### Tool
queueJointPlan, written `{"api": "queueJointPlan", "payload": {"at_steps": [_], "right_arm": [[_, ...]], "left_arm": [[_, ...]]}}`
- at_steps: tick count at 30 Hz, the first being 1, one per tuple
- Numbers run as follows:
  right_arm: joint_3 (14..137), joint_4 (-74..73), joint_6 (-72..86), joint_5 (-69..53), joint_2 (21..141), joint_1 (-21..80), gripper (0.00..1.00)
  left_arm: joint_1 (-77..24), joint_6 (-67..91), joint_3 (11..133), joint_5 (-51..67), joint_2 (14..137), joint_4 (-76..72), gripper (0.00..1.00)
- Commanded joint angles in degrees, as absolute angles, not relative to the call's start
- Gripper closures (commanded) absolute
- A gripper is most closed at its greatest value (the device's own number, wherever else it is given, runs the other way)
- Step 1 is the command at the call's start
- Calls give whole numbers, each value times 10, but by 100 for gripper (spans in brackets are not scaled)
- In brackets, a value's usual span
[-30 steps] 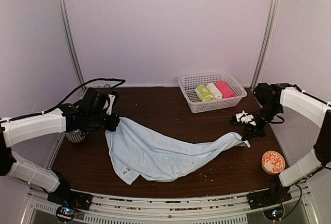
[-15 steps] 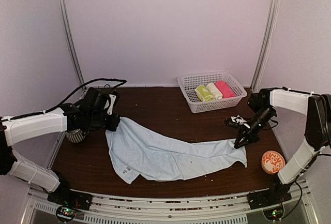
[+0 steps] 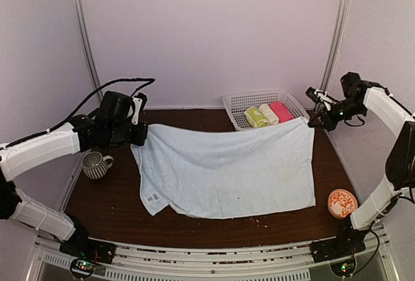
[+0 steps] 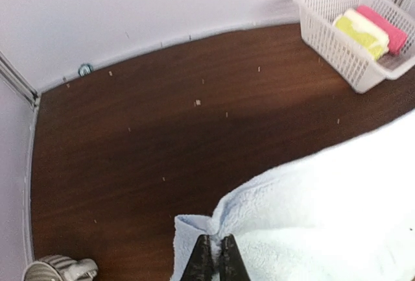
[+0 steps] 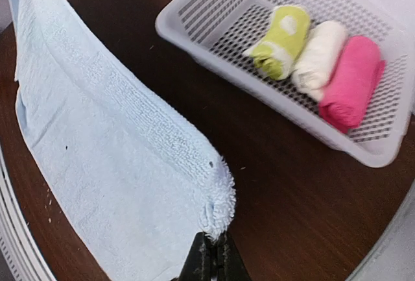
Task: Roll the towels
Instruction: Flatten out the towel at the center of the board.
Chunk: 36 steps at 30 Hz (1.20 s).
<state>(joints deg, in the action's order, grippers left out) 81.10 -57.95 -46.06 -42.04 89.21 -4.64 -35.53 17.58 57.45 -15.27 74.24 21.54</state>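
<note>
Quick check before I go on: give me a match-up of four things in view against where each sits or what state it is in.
1. pale blue towel
2. mug
3. pink roll
4. orange patterned disc

A. far left of the table
B. near right corner of the table
C. spread wide, far edge held up
D. inside the white basket

Pairs: 1-C, 2-A, 3-D, 4-B
</note>
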Motion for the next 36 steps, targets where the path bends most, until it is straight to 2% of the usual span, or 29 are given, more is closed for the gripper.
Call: {"api": "queueJointPlan", "payload": {"at_steps": [1, 5, 13, 19, 25, 28, 30, 36], "right_arm": [[887, -561, -383, -468, 854, -115, 100], [914, -577, -374, -502, 808, -146, 100], [848, -594, -370, -516, 647, -152, 100], [817, -640, -398, -488, 537, -152, 100], [805, -647, -383, -453, 478, -152, 100], [774, -615, -354, -428, 498, -152, 100], [736, -587, -342, -409, 535, -152, 100], [677, -502, -331, -373, 738, -143, 94]], "left_arm": [[-350, 139, 629, -183, 684, 187, 100], [-350, 122, 626, -143, 608, 163, 100], [-351, 136, 582, -40, 487, 162, 100], [-352, 155, 555, 40, 423, 171, 100], [-354, 155, 558, 55, 379, 179, 100], [-354, 157, 553, -4, 418, 191, 100], [-353, 170, 545, -40, 486, 194, 100], [-321, 194, 578, -52, 765, 152, 100]]}}
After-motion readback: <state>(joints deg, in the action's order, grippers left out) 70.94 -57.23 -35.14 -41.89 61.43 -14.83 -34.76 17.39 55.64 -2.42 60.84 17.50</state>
